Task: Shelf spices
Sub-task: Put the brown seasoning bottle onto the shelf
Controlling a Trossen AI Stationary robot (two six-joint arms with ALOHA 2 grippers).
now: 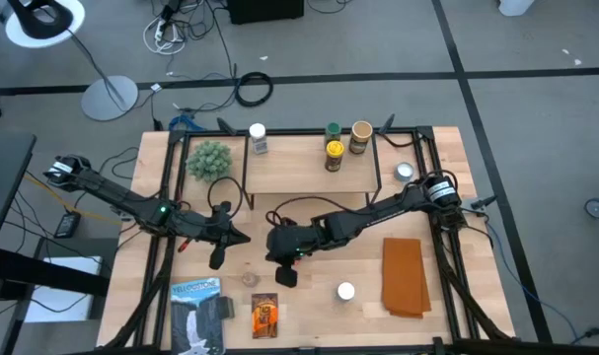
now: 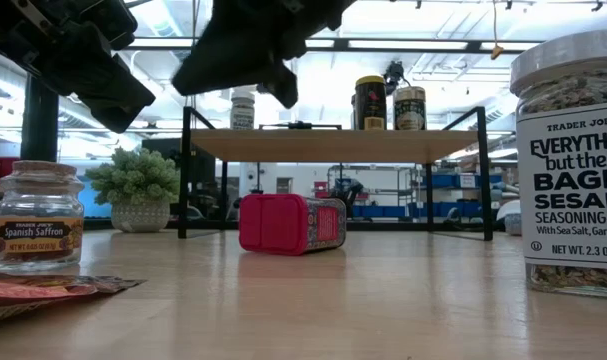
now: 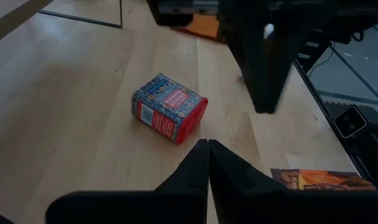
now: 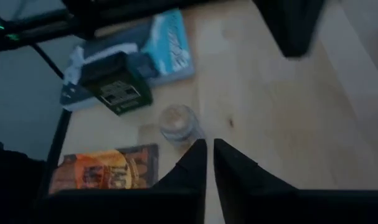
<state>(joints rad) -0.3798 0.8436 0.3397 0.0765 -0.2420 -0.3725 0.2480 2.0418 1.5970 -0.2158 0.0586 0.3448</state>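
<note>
High view: we see the left gripper (image 1: pixel 218 258) hovering over the table (image 1: pixel 447 325) in front of the shelf (image 1: pixel 299 170), and the right gripper (image 1: pixel 287 278) just beside it, nearer the middle. Left wrist view shows the left fingers pressed together on nothing, with the red box (image 3: pixel 170 115) lying on its side on the table just ahead of them. Right wrist view shows the right fingers a sliver apart, also holding nothing, above a small jar (image 4: pixel 176 124) and near the packet (image 4: pixel 104 168); the dark box (image 4: pixel 117 90) stands against the blue-and-white package (image 4: pixel 170 43). 4 jars (image 1: pixel 334 153) stand on the shelf top. Low view places the red box before the shelf legs.
</note>
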